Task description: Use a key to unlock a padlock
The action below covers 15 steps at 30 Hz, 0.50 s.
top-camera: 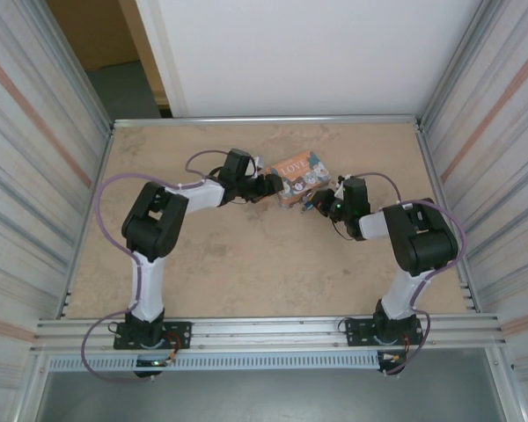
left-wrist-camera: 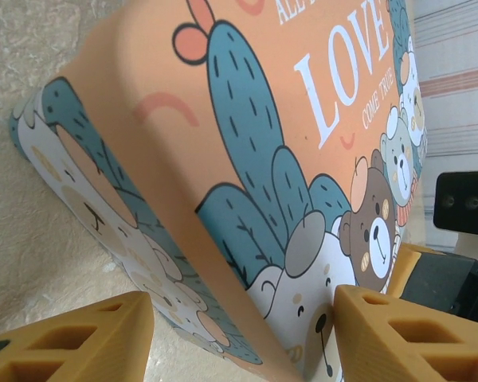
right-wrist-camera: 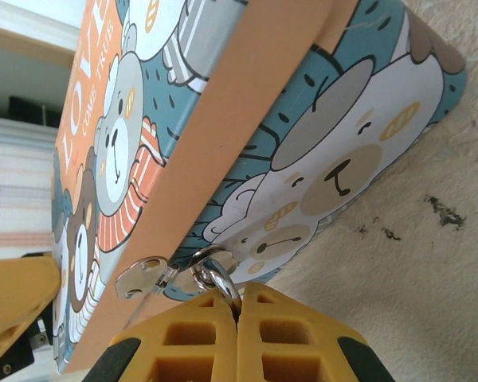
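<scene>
Beige speckled table (top-camera: 246,264), striped fabric side walls (top-camera: 35,176), white rear wall (top-camera: 317,53). Two arms: left arm (top-camera: 154,224), right arm (top-camera: 422,237). One orange LOVE box (top-camera: 299,178), far-centre of the table. Left gripper (left-wrist-camera: 243,302): jaws spread astride a box corner. Right gripper (right-wrist-camera: 237,306): clenched on the one padlock (right-wrist-camera: 215,278), gripped by its shackle, at the box hasp (right-wrist-camera: 139,278).

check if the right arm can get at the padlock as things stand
Likely yes: the right pincer is shut on the thin silvery shackle of the padlock, which hangs at the latch of the orange box, with nothing between them. The padlock's body is hidden.
</scene>
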{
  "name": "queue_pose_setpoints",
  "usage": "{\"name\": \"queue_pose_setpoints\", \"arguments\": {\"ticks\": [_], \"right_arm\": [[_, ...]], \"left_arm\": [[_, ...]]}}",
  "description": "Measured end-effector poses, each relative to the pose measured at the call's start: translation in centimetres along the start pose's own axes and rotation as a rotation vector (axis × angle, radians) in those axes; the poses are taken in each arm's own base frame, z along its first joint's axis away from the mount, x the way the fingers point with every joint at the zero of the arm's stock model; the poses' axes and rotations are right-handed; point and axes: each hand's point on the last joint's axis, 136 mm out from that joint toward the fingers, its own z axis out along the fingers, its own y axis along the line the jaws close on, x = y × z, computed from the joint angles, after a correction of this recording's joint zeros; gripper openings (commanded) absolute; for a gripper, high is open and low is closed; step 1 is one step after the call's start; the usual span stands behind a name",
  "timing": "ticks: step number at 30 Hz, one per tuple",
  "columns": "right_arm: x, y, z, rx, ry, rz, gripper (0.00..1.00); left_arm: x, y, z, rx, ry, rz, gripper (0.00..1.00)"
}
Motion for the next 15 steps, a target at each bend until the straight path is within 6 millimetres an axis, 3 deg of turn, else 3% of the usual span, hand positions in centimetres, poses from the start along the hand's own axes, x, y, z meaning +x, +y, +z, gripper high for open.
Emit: {"name": "queue_pose_setpoints", "arguments": {"ticks": [7,15], "right_arm": [[-0.4,-0.1,-0.1,-0.001,-0.014,0.039,0.03],[-2.3,-1.4,-0.6,0.039,-0.086,0.061,0.02]], "left_arm": [[0.0,0.0,0.0,0.005,-0.004,0.004,0.60],[0.1,0.1,0.0,0.008,-0.009,0.002,0.60]]}}
